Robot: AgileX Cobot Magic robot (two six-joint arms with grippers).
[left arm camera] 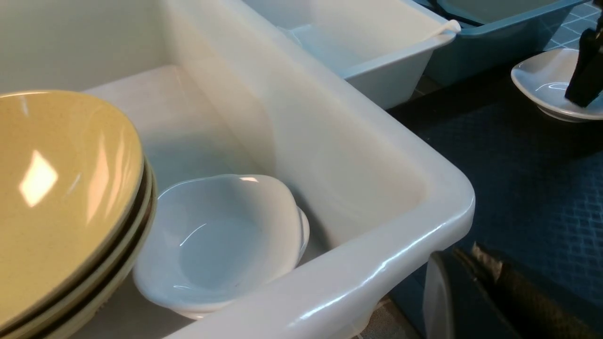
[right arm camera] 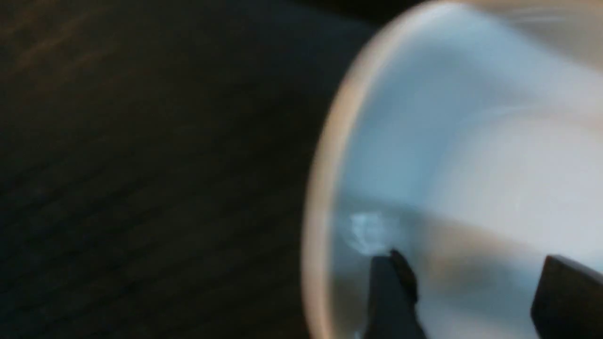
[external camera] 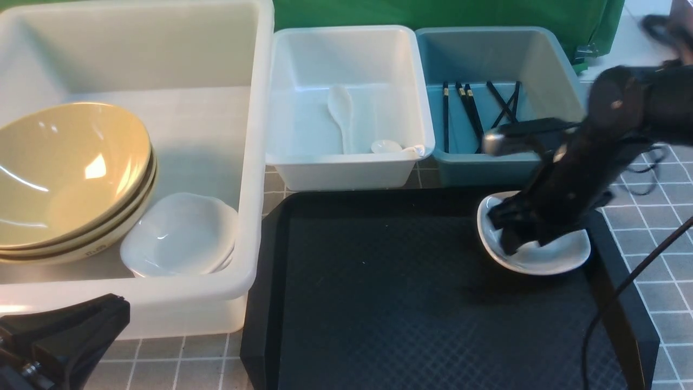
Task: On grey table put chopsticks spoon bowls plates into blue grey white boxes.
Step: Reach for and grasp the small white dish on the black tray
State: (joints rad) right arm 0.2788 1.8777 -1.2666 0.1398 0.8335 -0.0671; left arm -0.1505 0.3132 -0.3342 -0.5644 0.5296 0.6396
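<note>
A small white plate (external camera: 547, 260) (left arm camera: 541, 80) lies at the right end of the black tray. My right gripper (external camera: 506, 233) (right arm camera: 471, 263) reaches down into it, open, both fingers over its hollow, clamping nothing. My left gripper (external camera: 81, 325) (left arm camera: 464, 256) is shut and empty by the near corner of the large whitish box (external camera: 254, 162). That box holds stacked yellow bowls (external camera: 65, 173) (left arm camera: 61, 188) and white plates (external camera: 178, 235) (left arm camera: 221, 240). A spoon (external camera: 341, 114) lies in the white box (external camera: 352, 168). Chopsticks (external camera: 471, 111) lie in the blue-grey box (external camera: 487, 168).
The black textured tray (external camera: 390, 298) fills the middle, on the grey table (external camera: 660, 206). A second white spoon (external camera: 387, 146) rests against the white box's front wall. A black cable (external camera: 622, 292) hangs across the tray's right edge. Green cloth backs the boxes.
</note>
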